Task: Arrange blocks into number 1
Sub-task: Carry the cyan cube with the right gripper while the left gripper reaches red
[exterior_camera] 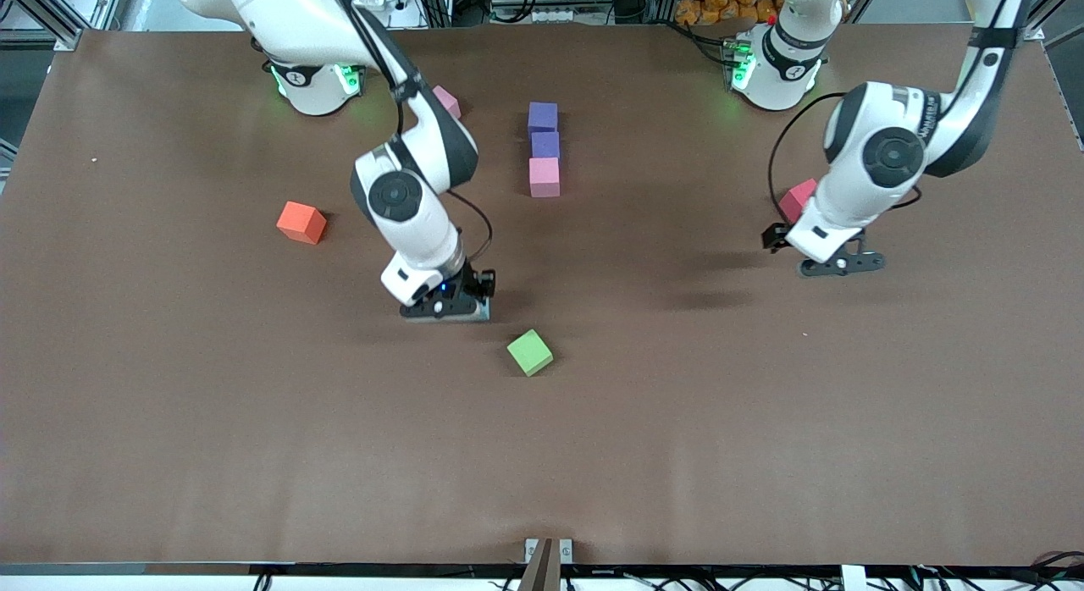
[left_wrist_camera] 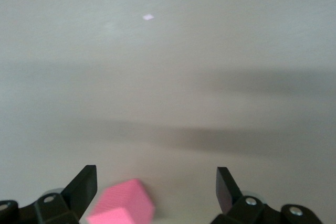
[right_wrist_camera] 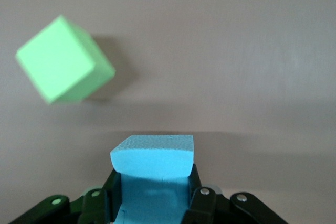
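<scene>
Two purple blocks [exterior_camera: 543, 115] [exterior_camera: 545, 144] and a light pink block [exterior_camera: 544, 177] lie in a touching column at mid-table, the pink one nearest the front camera. My right gripper [exterior_camera: 446, 308] [right_wrist_camera: 152, 195] is low over the table beside the green cube and is shut on the light blue block [right_wrist_camera: 152, 163]. The red block [exterior_camera: 798, 199] [left_wrist_camera: 123, 207] lies toward the left arm's end, partly hidden by that arm. My left gripper [exterior_camera: 838, 266] [left_wrist_camera: 156, 188] is open. In its wrist view the red block shows between the fingers, closer to one finger [left_wrist_camera: 84, 184].
A green cube [exterior_camera: 530, 351] [right_wrist_camera: 65, 60] lies just in front of the right gripper, nearer the front camera. An orange cube [exterior_camera: 301, 222] sits toward the right arm's end. Another pink cube [exterior_camera: 446, 101] lies by the right arm's base, half hidden by the arm.
</scene>
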Robot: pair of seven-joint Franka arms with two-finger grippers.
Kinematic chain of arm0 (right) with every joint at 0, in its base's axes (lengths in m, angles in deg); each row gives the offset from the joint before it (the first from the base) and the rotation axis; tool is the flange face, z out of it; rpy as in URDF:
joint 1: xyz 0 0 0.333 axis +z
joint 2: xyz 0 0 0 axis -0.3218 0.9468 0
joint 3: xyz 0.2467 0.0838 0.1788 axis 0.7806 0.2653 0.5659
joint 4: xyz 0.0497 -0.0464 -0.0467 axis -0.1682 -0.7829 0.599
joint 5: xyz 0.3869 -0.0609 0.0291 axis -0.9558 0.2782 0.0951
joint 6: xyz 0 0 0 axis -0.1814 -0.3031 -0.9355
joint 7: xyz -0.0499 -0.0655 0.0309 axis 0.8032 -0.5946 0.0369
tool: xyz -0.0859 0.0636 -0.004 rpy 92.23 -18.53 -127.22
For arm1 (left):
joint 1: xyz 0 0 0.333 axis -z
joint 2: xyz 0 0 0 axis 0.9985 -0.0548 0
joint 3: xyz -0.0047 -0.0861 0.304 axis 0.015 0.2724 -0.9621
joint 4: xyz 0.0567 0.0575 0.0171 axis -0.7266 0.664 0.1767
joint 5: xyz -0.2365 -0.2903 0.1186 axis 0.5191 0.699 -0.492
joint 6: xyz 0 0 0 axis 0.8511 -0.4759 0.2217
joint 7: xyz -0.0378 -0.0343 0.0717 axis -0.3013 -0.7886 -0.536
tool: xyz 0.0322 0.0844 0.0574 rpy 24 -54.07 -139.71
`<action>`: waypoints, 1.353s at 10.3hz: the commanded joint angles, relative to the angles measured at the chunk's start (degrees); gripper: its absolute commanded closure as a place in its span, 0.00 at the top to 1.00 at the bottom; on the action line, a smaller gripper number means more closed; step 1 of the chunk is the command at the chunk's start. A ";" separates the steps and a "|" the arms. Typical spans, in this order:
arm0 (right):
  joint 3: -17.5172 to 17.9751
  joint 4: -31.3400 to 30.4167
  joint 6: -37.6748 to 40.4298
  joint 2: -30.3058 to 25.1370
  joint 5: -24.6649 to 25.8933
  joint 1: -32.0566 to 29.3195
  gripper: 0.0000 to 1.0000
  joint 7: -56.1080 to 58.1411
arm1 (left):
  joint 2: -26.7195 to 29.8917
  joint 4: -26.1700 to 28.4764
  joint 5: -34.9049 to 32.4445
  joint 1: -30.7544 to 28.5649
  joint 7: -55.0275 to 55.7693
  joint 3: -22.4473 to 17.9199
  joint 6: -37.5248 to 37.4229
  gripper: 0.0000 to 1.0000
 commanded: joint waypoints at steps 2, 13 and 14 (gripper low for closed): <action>-0.77 -4.56 -2.92 -2.03 -0.44 9.83 0.45 -11.05 | 3.84 7.39 1.54 -0.03 -8.01 -8.04 2.32 1.00; -0.68 -4.91 -6.10 2.11 -0.27 22.07 0.46 -19.69 | 2.34 17.33 14.29 -0.03 -6.53 -10.78 7.25 1.00; -0.68 -5.35 -6.10 2.02 -0.26 22.25 0.48 -19.78 | 2.08 17.42 14.29 -0.03 -6.53 -11.13 7.25 1.00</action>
